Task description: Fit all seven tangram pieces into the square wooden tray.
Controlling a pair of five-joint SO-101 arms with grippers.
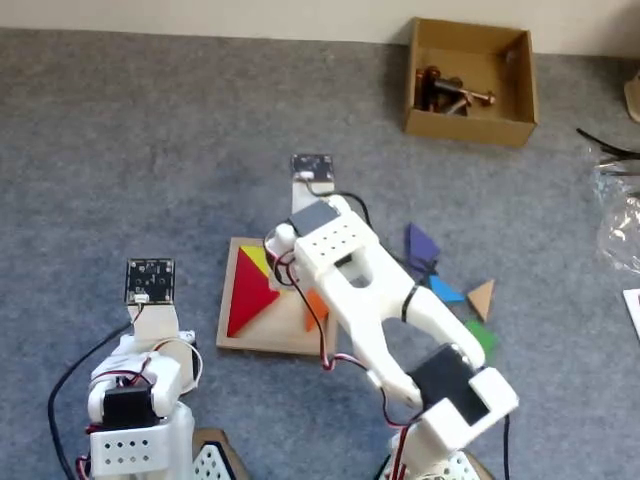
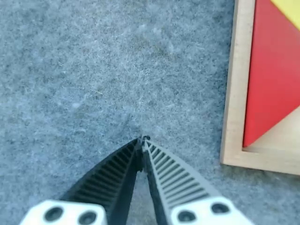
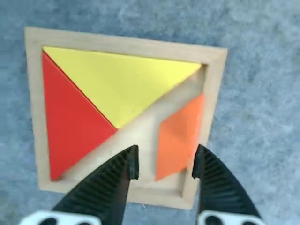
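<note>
The square wooden tray [image 3: 126,44] lies on grey carpet. Inside it are a red triangle [image 3: 70,126], a yellow triangle [image 3: 122,84] and an orange parallelogram [image 3: 180,138]. My right gripper [image 3: 164,161] hangs open just above the tray, its fingers on either side of the orange piece's near end and holding nothing. In the high view the right arm [image 1: 340,260] reaches over the tray [image 1: 232,335]. Purple [image 1: 420,243], blue [image 1: 443,290], tan [image 1: 482,297] and green [image 1: 480,335] pieces lie loose to its right. My left gripper [image 2: 142,140] is shut over bare carpet, left of the tray's corner [image 2: 234,93].
A cardboard box [image 1: 470,80] with small objects in it stands at the back right. Clear plastic wrapping [image 1: 620,225] and dark cables sit at the right edge. Open carpet stretches left of and behind the tray.
</note>
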